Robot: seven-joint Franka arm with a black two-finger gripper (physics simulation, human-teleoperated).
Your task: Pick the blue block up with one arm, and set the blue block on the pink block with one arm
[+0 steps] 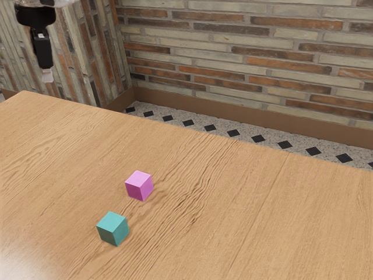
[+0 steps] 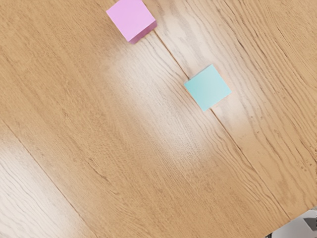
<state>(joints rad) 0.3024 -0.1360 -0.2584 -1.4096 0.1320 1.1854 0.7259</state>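
The blue block (image 1: 112,228), a teal-blue cube, rests on the wooden table (image 1: 245,221) near its front edge. The pink block (image 1: 139,185) sits just behind it, a little toward the exterior view's right, with a small gap between them. My gripper (image 1: 46,74) hangs high at the exterior view's upper left, far above and well away from both blocks, holding nothing. From the wrist view I look straight down on the blue block (image 2: 207,87) and the pink block (image 2: 131,19), both lying flat on the table (image 2: 99,148).
Brick walls (image 1: 245,52) rise behind and to the exterior view's left of the table. A speckled floor with black diamonds (image 1: 233,131) runs past the table's far edge. Wide bare wood surrounds both blocks.
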